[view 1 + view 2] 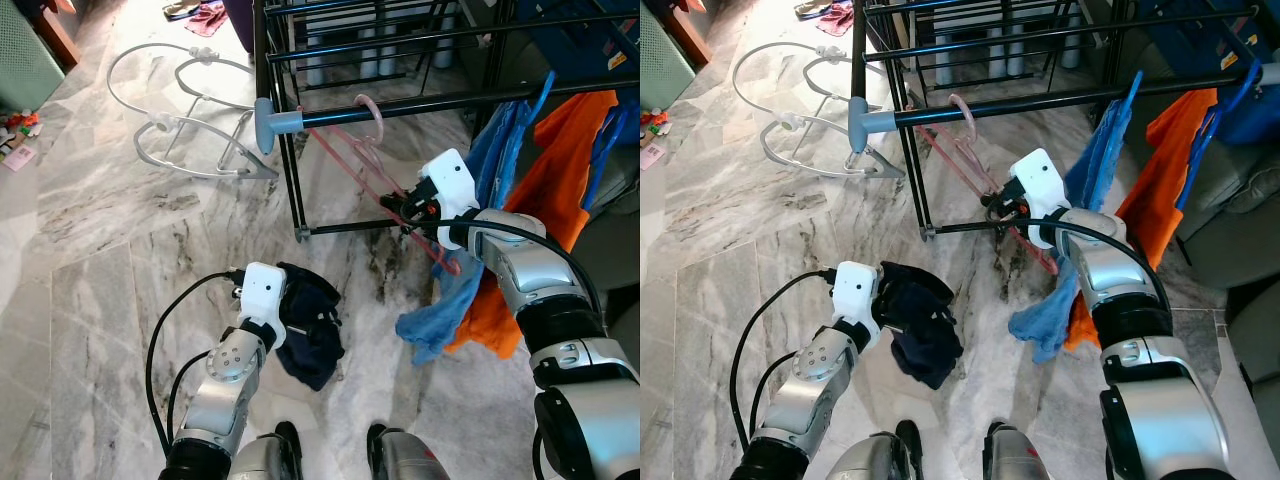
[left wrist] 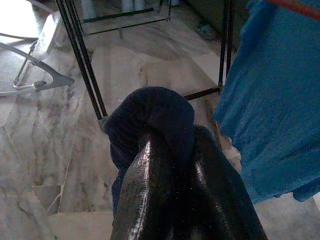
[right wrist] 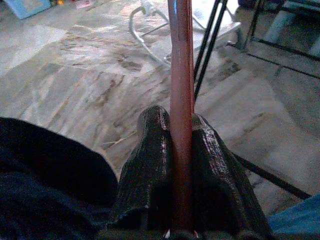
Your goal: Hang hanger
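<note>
The pink hanger (image 1: 372, 160) has its hook over the black rail (image 1: 420, 103) of the drying rack (image 1: 290, 150), close to the rail's grey end cap (image 1: 270, 122). So the hook is on, or very nearly on; I cannot tell if it sits all the way down.

The right gripper (image 1: 402, 208) is below the rail and holds the hanger's lower bar. In the right wrist view its two black fingers (image 3: 150, 165) are pressed tight on the pink bar (image 3: 181, 100), one on each side.

The hanger's long way runs on a slant. It goes from the hook at the rail down and toward the robot, to the gripper. The hook points up and curls over the rail.

The step in hand looks like the end of the hanging. Next, I think the right gripper needs to let the hook settle, then spread its fingers and pull back without tugging the hanger off.

The left gripper (image 1: 290, 325) is well above the floor, about as high as the right gripper. It is closed on a dark blue cloth (image 1: 312, 340), bunched up between its fingers (image 2: 145, 200).

A blue cloth (image 1: 500, 150) and an orange shirt (image 1: 545, 190) hang from the rail farther along from the hanger.
</note>
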